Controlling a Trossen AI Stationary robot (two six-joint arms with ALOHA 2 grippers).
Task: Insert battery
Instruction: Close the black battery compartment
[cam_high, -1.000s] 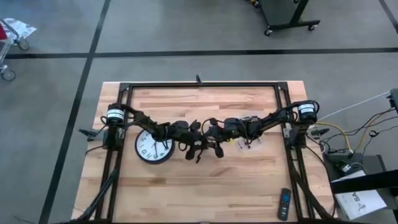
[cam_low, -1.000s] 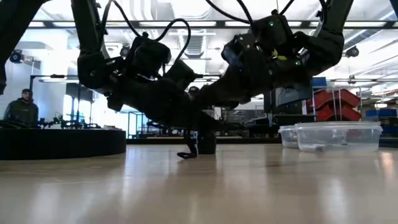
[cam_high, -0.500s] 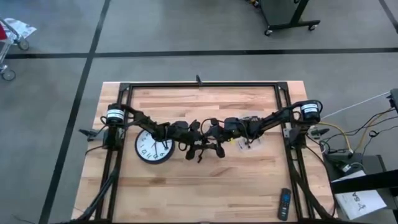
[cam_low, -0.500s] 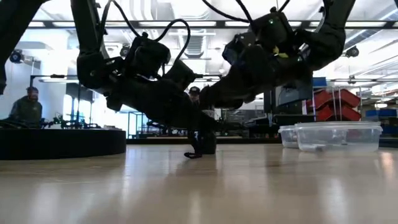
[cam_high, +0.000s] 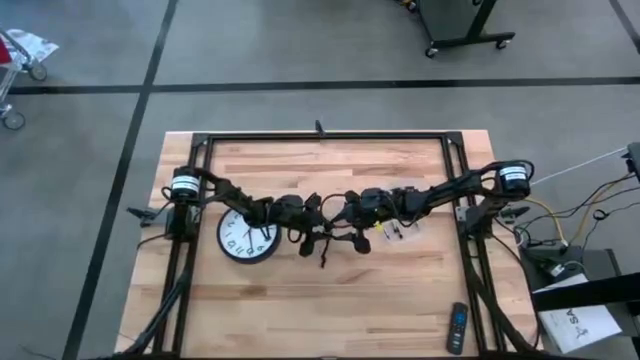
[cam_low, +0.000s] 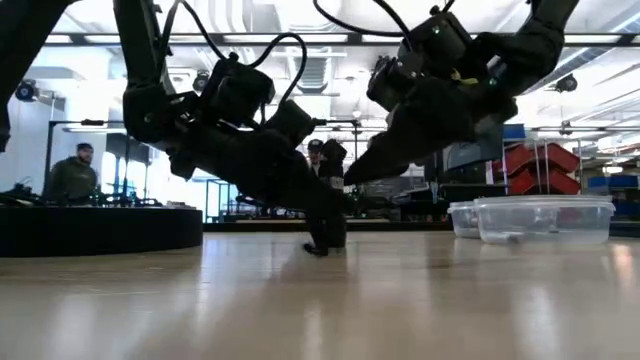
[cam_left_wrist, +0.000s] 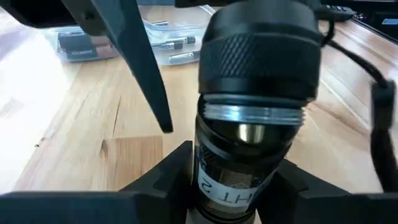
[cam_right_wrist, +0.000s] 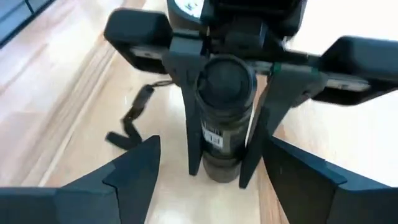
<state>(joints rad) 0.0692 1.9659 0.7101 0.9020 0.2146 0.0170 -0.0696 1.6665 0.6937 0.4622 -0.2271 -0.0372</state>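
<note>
Flashlight (cam_left_wrist: 255, 118) clamped low on body between left gripper (cam_left_wrist: 233, 180) jaws, upright w/ base on surface (cam_left_wrist: 81, 130). Right gripper (cam_right_wrist: 214, 171) jaws spread wide, just above it. Rigid metal, smooth barrel probably slippery; knurled head likely best grip

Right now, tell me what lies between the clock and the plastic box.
Both end effectors, seen in the high view: left end effector shut on the flashlight, right end effector open nearby.
</note>
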